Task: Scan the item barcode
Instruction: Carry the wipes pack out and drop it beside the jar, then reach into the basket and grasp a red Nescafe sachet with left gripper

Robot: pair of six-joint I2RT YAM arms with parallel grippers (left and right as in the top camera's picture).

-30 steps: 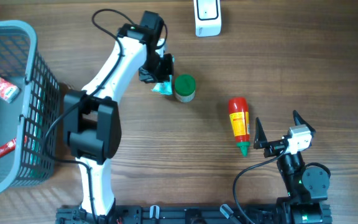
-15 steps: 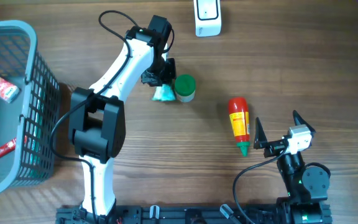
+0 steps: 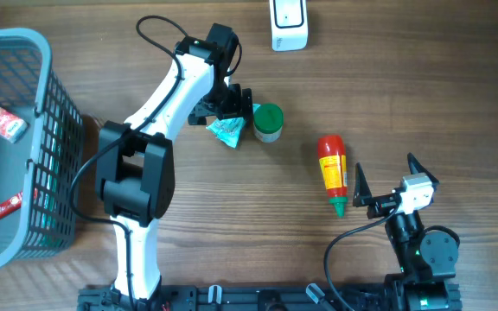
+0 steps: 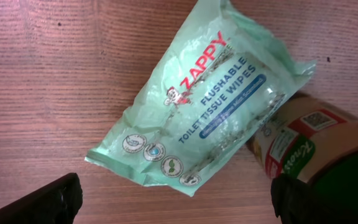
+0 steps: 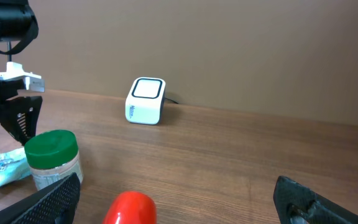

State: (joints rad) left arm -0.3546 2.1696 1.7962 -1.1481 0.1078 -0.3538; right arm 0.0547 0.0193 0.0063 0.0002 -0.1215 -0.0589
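Wipes pack (image 3: 226, 130) lies flat on the desk (image 3: 422, 78), label up, just beside the green-lidded jar (image 3: 268, 122). I see the left gripper (image 3: 226, 111) directly above it, jaws spread wide and gripping nothing. The right gripper (image 3: 384, 164) sits near the desk's front edge, jaws open and empty, beside the red sauce bottle (image 3: 333, 172). The white scanner (image 3: 288, 23) stands well apart at the far edge.

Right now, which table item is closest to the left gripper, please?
The green wipes pack, right beneath the left gripper; the jar and sauce bottle sit farther.
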